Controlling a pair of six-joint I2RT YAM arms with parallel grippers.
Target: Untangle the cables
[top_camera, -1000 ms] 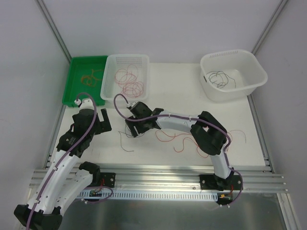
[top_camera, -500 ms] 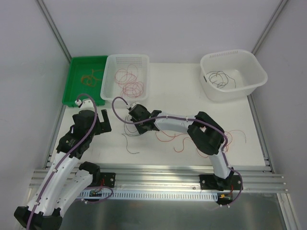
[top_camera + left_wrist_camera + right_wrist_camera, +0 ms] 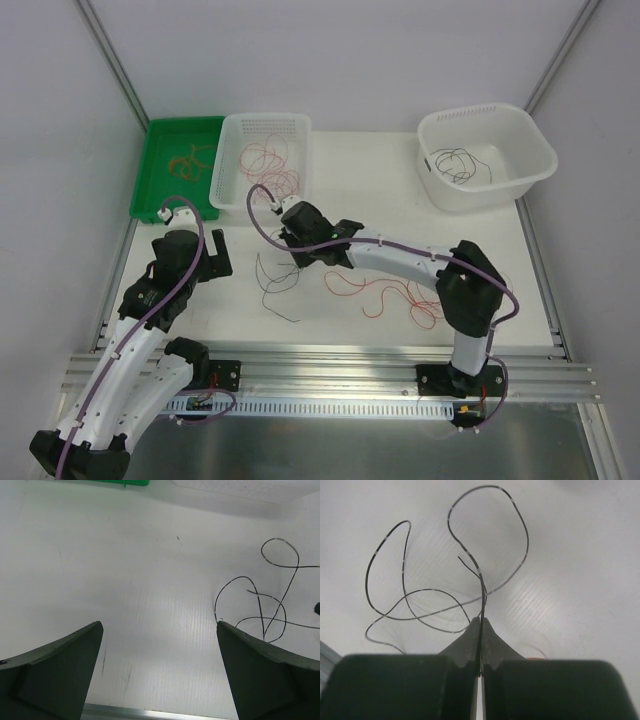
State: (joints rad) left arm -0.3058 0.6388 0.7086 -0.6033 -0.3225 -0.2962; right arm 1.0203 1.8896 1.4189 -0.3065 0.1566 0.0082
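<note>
A thin black cable (image 3: 483, 587) runs up out of the tips of my right gripper (image 3: 481, 622), which is shut on it. Its loose loops hang over the white table. In the top view my right gripper (image 3: 291, 260) is left of centre, with the black cable (image 3: 270, 290) trailing below it. Loose red cables (image 3: 385, 290) lie curled on the table to its right. My left gripper (image 3: 160, 625) stands open over bare table with nothing between its fingers. The black cable (image 3: 260, 595) lies to the right of it. In the top view the left gripper (image 3: 215, 250) is left of the cable.
At the back stand a green tray (image 3: 150, 190) with orange-tan wires, a white basket (image 3: 232, 190) with red wires and a white tub (image 3: 535, 165) with black wires. A metal rail (image 3: 330, 375) runs along the near edge.
My right gripper has shut on the black cable and drawn back toward the baskets, and the arm has stretched out. The black cable has shifted with it. The left arm has not moved.
</note>
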